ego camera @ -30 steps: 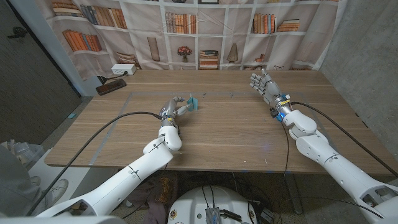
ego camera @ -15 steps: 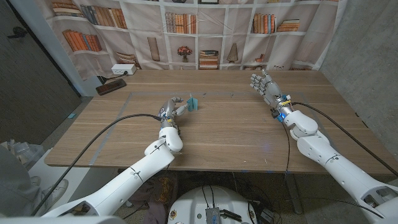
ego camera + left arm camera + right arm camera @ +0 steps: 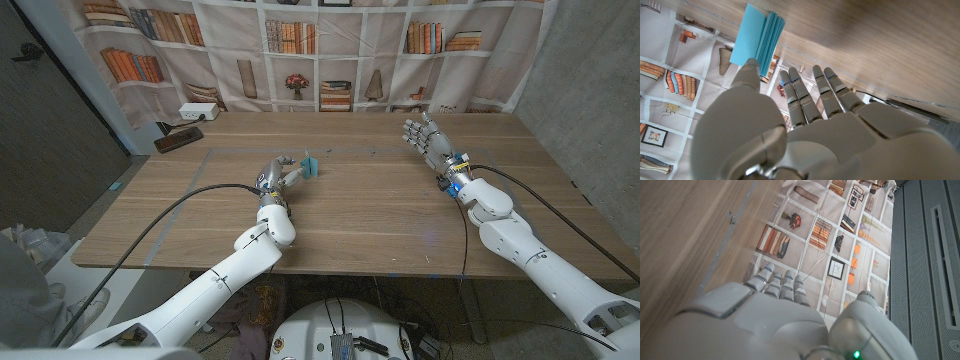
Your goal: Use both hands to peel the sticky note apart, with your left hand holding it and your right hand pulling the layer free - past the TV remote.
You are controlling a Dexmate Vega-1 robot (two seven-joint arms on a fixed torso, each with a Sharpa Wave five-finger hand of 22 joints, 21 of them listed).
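A light blue sticky note pad (image 3: 310, 165) is held up just above the table's middle left by my left hand (image 3: 274, 177). In the left wrist view the thumb's tip (image 3: 750, 67) presses a corner of the pad (image 3: 759, 36), whose layers fan slightly; the other fingers (image 3: 812, 95) reach out straight beside it. My right hand (image 3: 424, 134) stands far to the right of the pad, fingers apart and pointing toward the back, holding nothing. Its palm side shows in the right wrist view. The dark TV remote (image 3: 178, 139) lies at the back left.
A white power strip (image 3: 195, 112) sits at the back left edge behind the remote. A bookshelf-print curtain (image 3: 330, 50) hangs behind the wooden table (image 3: 360, 210). Cables trail along both arms.
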